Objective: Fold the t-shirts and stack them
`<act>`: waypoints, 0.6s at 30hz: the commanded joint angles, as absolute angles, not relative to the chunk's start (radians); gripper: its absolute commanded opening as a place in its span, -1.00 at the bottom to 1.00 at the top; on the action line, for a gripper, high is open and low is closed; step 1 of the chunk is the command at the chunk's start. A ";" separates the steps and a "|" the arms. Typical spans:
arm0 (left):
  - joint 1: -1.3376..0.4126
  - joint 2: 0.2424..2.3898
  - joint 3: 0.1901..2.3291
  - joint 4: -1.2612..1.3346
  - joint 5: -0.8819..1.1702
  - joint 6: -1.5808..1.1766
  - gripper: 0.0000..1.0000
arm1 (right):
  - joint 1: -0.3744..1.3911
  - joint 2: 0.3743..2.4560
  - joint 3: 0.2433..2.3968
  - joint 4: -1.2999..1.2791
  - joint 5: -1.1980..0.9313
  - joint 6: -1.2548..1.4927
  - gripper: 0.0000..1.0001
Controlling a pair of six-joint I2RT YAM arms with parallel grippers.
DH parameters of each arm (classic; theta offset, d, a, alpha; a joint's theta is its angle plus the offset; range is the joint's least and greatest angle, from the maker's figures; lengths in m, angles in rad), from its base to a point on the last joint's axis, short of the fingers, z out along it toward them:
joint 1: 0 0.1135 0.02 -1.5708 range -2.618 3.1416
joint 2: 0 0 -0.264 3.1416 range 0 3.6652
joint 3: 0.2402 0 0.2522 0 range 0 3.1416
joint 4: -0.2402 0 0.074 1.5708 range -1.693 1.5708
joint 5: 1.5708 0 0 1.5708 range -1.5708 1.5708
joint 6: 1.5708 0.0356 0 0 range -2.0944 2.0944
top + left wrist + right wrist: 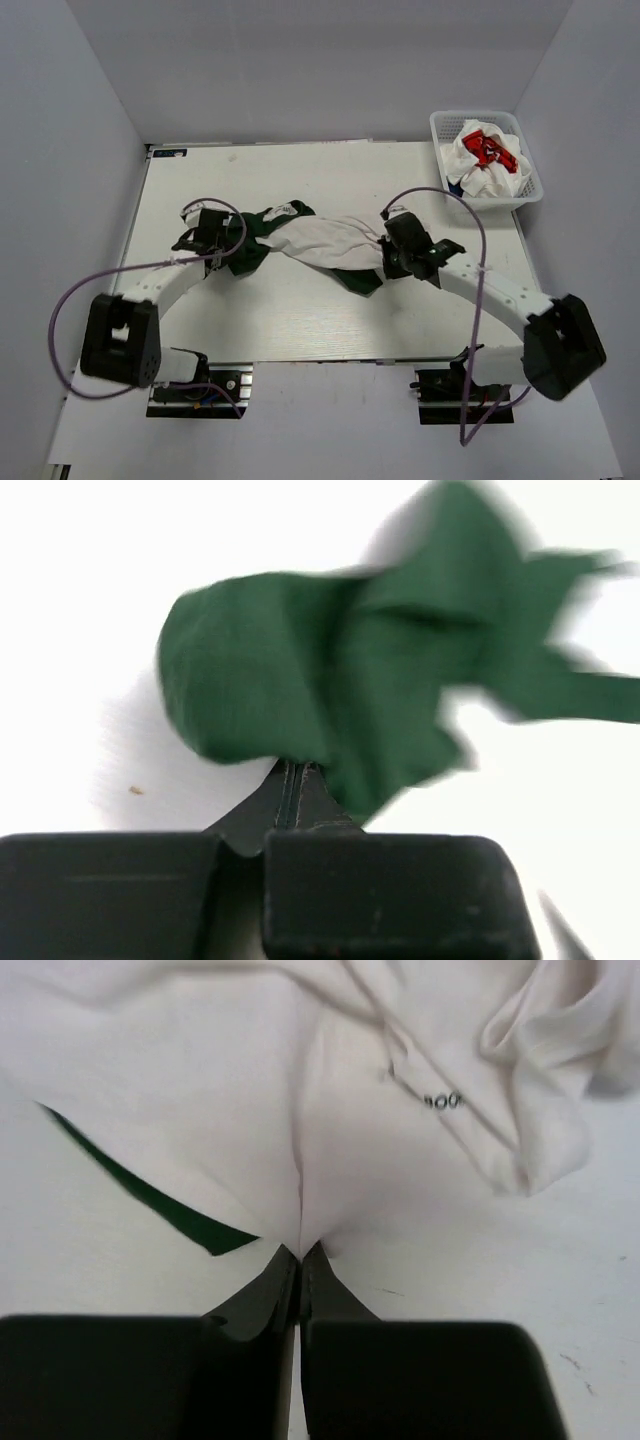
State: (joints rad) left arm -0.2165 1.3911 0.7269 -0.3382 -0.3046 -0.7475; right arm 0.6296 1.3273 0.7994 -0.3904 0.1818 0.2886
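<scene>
Rumpled white t-shirt (330, 240), dark green parts, small black print, perhaps lettering.

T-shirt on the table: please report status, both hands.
Left hand shut on green-and-white t-shirt, green end. Right hand shut on white end. Shirt twisted, unfolded. Nothing in the way; basket far right.

The shirt (322, 240) is stretching across the table (300, 320), barring the way between the left gripper (232, 246) and the right gripper (383, 254). Bare tabletop is lying open beyond and before it. The basket (495, 204) is filling the far right corner, and walls (90, 100) are hemming three sides.
</scene>
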 commanded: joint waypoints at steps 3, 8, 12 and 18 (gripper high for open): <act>-0.222 1.033 0.888 -0.345 -0.278 -0.669 -1.00 | 0.629 1.114 0.972 -0.428 0.294 0.336 -1.00; -0.222 0.867 1.070 -0.383 -0.311 -0.649 -1.00 | 0.630 1.003 1.141 -0.501 0.495 0.365 -1.00; -0.222 0.842 1.268 -0.455 -0.360 -0.606 -1.00 | 0.629 0.936 1.294 -0.532 0.592 0.310 -1.00; -0.222 0.818 1.570 -0.457 -0.365 -0.517 -1.00 | 0.627 0.905 1.624 -0.581 0.459 0.138 -1.00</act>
State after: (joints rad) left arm -0.2203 0.8356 1.4620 -0.4416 -0.3504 -0.5896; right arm 0.6289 0.9268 1.4960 -0.5678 0.4873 0.2443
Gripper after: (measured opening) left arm 0.022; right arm 0.019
